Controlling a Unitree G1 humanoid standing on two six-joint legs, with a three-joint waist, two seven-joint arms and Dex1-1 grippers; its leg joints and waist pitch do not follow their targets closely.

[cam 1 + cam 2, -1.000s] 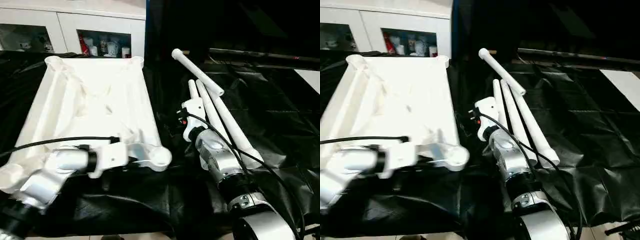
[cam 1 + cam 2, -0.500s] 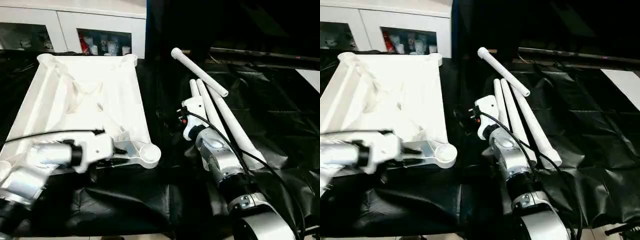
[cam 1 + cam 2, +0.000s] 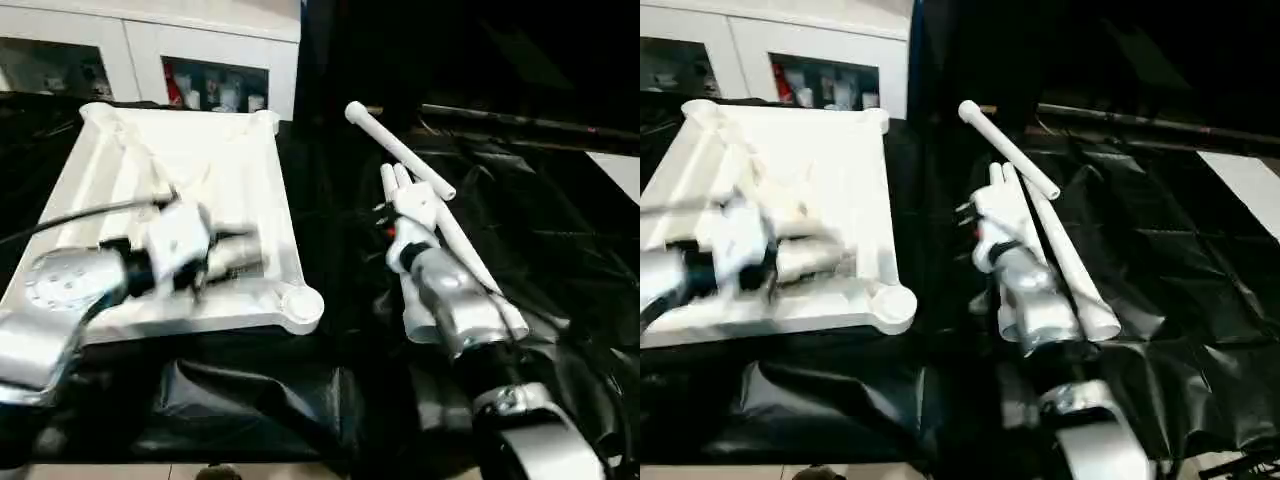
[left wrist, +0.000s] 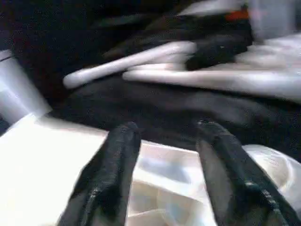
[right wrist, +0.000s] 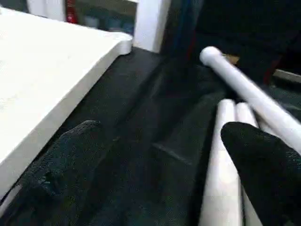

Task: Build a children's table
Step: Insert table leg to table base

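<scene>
Four tapered legs [image 3: 455, 240] (white), tabletop [image 3: 110, 180] underside-up.

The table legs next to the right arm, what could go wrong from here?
The legs lie loose and bunched on crinkled black sheeting; the open right end effector might nudge one and roll the others. One leg lies crossed over the rest and may get knocked away.

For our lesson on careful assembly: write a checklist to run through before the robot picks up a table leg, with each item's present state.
1. White plastic ribbed tabletop lies underside up on the black sheet: ok.
2. Near round corner socket unobstructed: ok.
3. White tapered tube legs within the right gripper's reach: ok.
4. Right gripper open, empty: ok.
5. Left gripper off the tabletop: not yet, still above it.
</scene>
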